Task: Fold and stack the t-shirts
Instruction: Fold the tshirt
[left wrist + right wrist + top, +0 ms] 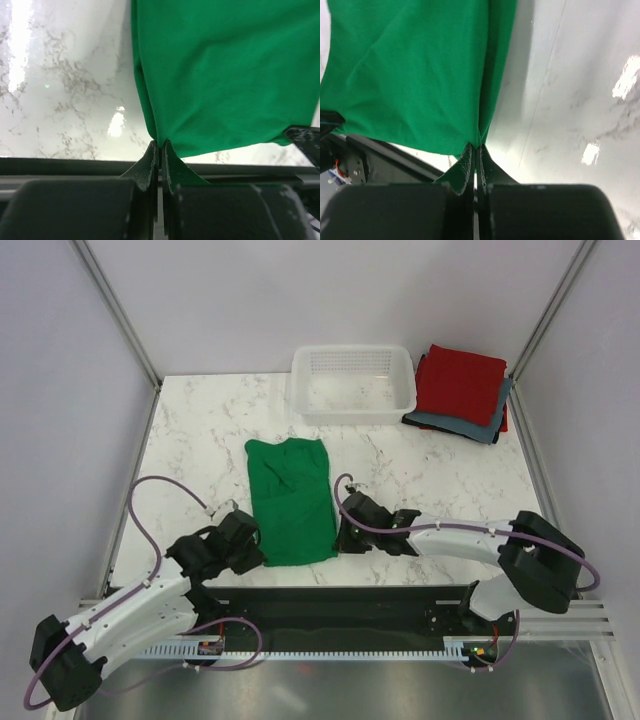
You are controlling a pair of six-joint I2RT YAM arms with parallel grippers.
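Observation:
A bright green t-shirt (290,498) lies folded into a long strip down the middle of the marble table. My left gripper (257,548) is shut on its near left corner; in the left wrist view the cloth (225,75) runs into the closed fingertips (159,145). At the near right corner my right gripper (343,538) is shut on the same shirt, with green cloth (415,75) pinched at its tips (475,147). A red t-shirt (460,382) lies folded on a grey-blue one (470,426) at the back right.
A white mesh basket (352,383) stands at the back centre, beside the folded stack. The table (200,440) ends at a black rail (340,605) along the near edge. Grey walls and metal frame posts enclose the table on both sides.

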